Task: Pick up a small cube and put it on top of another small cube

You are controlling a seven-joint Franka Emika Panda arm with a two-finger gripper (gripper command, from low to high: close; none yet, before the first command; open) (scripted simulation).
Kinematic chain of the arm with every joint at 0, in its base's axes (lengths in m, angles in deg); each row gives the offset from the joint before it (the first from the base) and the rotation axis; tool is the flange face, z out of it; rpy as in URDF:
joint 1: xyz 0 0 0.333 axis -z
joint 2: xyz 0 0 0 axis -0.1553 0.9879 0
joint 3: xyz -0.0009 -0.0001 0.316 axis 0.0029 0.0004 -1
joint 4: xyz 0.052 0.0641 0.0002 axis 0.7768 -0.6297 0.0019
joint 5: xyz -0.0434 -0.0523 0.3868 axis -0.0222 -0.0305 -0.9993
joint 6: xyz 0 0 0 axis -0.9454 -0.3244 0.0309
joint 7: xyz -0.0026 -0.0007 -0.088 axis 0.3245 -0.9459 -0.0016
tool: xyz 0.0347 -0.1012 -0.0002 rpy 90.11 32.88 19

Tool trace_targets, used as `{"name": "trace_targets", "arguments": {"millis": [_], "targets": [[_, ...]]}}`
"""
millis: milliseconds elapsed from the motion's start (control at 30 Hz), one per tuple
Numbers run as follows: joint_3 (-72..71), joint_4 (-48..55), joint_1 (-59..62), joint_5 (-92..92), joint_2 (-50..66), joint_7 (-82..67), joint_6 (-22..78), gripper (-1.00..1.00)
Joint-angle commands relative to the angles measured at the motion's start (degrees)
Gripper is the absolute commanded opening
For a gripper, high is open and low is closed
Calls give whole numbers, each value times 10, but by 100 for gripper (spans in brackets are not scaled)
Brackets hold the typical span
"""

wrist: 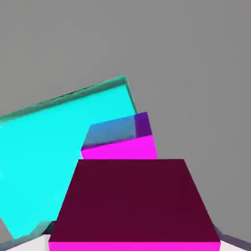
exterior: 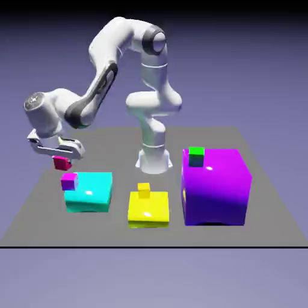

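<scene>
Fingers point(exterior: 62, 157) clamp the crimson cube point(exterior: 62, 163), lifted; placing it on the magenta cube point(exterior: 70, 181), toward six o'clock, remains.

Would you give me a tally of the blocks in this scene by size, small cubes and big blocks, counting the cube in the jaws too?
Small cubes: 4 (crimson, magenta, yellow, green)
Big blocks: 3 (cyan, yellow, purple)
Total: 7

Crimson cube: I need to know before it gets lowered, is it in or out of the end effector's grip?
In: the crimson cube sits between the fingertips.
</scene>
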Motion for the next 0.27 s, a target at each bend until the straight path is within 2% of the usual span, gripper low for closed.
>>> {"name": "trace_targets", "arguments": {"millis": [0, 33, 233], "targets": [[0, -1, 0, 1, 1, 0, -3, -100], [0, -1, 0, 1, 1, 0, -3, 100], [16, 62, -22, 35, -50, 24, 99, 100]]}}
